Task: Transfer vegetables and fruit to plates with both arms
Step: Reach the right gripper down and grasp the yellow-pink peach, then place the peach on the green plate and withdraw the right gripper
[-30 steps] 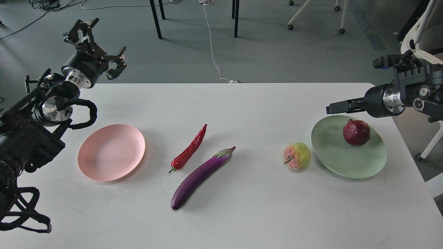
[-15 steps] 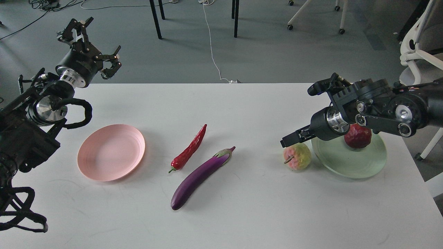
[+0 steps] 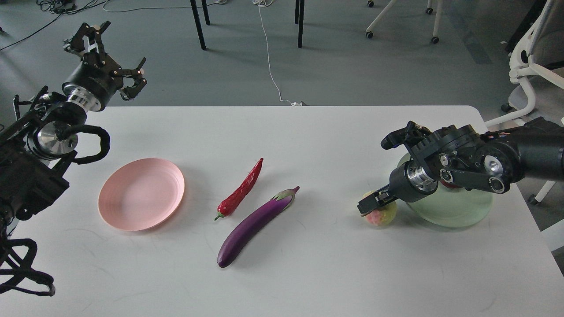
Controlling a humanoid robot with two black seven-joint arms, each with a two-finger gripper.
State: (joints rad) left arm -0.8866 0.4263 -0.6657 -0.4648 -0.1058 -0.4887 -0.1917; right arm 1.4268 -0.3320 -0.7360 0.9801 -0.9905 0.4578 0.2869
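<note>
The pale pink plate point(image 3: 141, 193) lies empty at the table's left. The red chili pepper point(image 3: 240, 191) and the purple eggplant point(image 3: 254, 225) lie side by side at the middle. The bumpy yellow-green and pink fruit point(image 3: 381, 216) sits just left of the pale green plate point(image 3: 458, 212). My right gripper point(image 3: 371, 204) is low over the fruit and covers its top; its fingers look like one dark bar. The pomegranate point(image 3: 450, 185) on the green plate is almost hidden behind my right arm. My left gripper point(image 3: 115, 53) is open and empty, raised beyond the table's far left corner.
The white table point(image 3: 308, 273) ends just short of my left gripper and right of the green plate. Beyond the table are the grey floor, dark chair legs point(image 3: 198, 24), a white cable point(image 3: 269, 61) and a white office chair point(image 3: 526, 75) at the far right.
My right arm has swung left and down from beside the green plate, bringing its gripper onto the bumpy fruit and hiding the pomegranate. My left gripper drifted slightly left and up.
</note>
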